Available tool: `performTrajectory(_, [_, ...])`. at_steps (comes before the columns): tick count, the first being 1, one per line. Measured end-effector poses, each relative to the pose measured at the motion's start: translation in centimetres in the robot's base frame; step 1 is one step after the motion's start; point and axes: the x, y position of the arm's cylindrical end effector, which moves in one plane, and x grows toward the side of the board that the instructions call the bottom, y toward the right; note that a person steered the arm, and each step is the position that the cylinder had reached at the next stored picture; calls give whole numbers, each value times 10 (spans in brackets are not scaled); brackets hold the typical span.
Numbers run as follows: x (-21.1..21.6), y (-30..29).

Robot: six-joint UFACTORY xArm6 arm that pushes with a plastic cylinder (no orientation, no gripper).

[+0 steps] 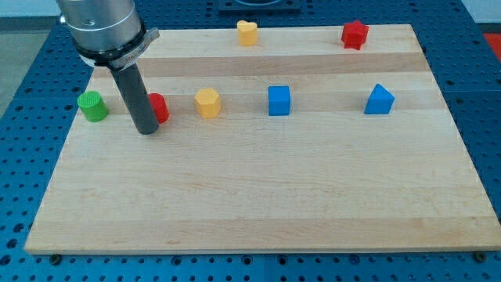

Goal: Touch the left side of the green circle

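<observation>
The green circle block (pixel 93 106) stands near the board's left edge. My tip (pixel 146 130) rests on the board to the right of it, about a block's width away, not touching it. A red block (pixel 159 107) sits just right of and behind my rod, partly hidden by it; its shape is unclear. The rod rises from the tip toward the view's top left.
A yellow block (pixel 207 102), a blue cube (pixel 279 100) and a blue triangular block (pixel 379 99) line the middle row. A yellow heart-like block (pixel 247 32) and a red block (pixel 355 34) sit near the top edge. The wooden board (pixel 258 204) lies on a blue perforated table.
</observation>
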Motion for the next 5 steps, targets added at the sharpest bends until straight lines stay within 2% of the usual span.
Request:
performTrajectory(2, [-3, 0])
performTrajectory(3, [28, -31])
performTrajectory(4, [23, -119])
performTrajectory(5, [17, -127])
